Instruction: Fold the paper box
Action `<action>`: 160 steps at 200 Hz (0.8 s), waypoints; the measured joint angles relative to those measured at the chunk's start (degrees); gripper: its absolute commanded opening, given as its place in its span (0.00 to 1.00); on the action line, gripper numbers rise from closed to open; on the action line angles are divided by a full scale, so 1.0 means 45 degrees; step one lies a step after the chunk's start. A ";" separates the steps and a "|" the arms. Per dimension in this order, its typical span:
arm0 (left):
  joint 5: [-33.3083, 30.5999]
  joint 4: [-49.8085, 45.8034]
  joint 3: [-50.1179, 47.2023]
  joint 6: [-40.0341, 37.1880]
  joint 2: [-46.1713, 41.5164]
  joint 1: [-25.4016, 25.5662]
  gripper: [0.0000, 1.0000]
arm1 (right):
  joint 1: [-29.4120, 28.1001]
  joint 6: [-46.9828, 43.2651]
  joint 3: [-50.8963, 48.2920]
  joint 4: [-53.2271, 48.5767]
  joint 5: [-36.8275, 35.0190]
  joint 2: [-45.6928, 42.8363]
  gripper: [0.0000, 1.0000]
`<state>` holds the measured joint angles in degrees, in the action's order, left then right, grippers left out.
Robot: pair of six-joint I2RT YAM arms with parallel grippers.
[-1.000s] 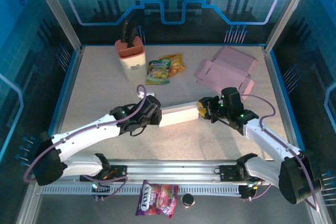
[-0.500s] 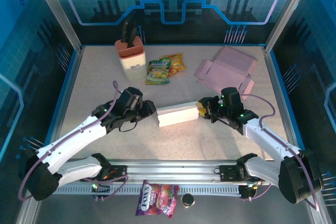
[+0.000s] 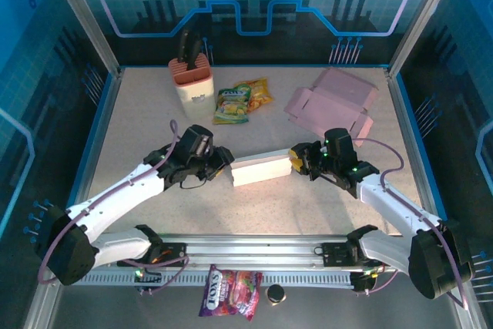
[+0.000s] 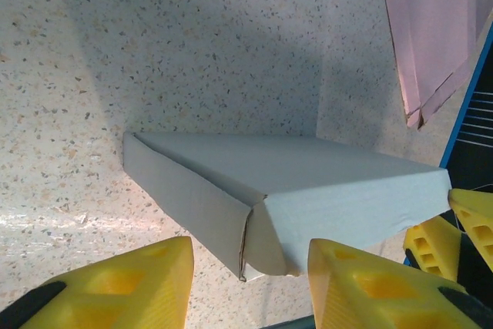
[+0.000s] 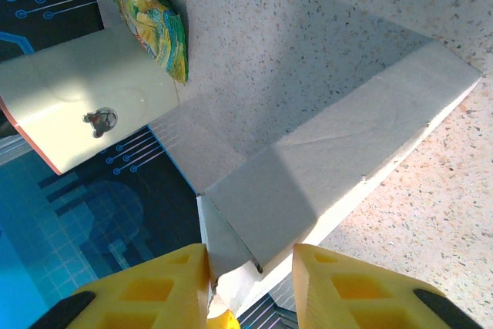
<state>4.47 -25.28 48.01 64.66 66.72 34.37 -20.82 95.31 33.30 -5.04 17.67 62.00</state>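
1. Position of work: the paper box [image 3: 260, 169] lies on the desk [image 3: 139, 129] at mid-depth, centred between the two arms. Its long axis runs left to right, and the right end sits slightly farther away than the left.
2. Right gripper [image 3: 297, 161]: its jaws are part open around the right end of the paper box, one on each side of the end panel. This arm can act as the clamp.
3. Left gripper [image 3: 222, 161]: its jaws stand apart, one on each side of the left end corner. The wrist view is too steep to confirm whether either pad touches the card.
4. Condition of work: the body of the paper box appears formed and closed on top. At the left end, the end flap [image 4: 266, 236] shows an open seam along its edge, so it is judged not fully seated.
5. Step in hand, as judged: closing the left end while the right gripper stays around the right end.
6. Next move calls for:
   - lining up the left jaws square to the end flap;
   - pressing the flap inward along its crease rather than across it;
   - keeping the right grip light, because thin card will buckle under excess force.
7. A pink flat carton [image 3: 331, 102] lies far right, well apart from the work.
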 measured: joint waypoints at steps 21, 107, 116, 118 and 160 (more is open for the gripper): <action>0.0058 0.0078 -0.0005 0.0189 0.0000 -0.0039 0.40 | 0.0000 0.0000 0.0000 0.0000 -0.0005 0.0000 0.33; 0.0568 0.0631 -0.0573 0.0884 0.0000 -0.0126 0.33 | 0.0000 0.0000 -0.0044 -0.0005 -0.0005 -0.0024 0.33; 0.0651 0.0738 -0.0670 0.0913 0.0000 -0.0126 0.33 | 0.0000 0.0000 -0.0073 -0.0015 -0.0005 -0.0029 0.33; 0.0656 0.0753 -0.0695 0.0918 0.0000 -0.0126 0.33 | 0.0000 -0.0005 -0.0073 -0.0015 -0.0005 -0.0029 0.33; 0.0811 0.1234 -0.1127 0.0952 -0.0102 -0.0126 0.32 | 0.0000 -0.0107 -0.0078 -0.0214 0.0000 -0.0034 0.33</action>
<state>8.12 -19.73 42.94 68.95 66.26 33.80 -20.82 94.83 32.95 -6.00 17.67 61.84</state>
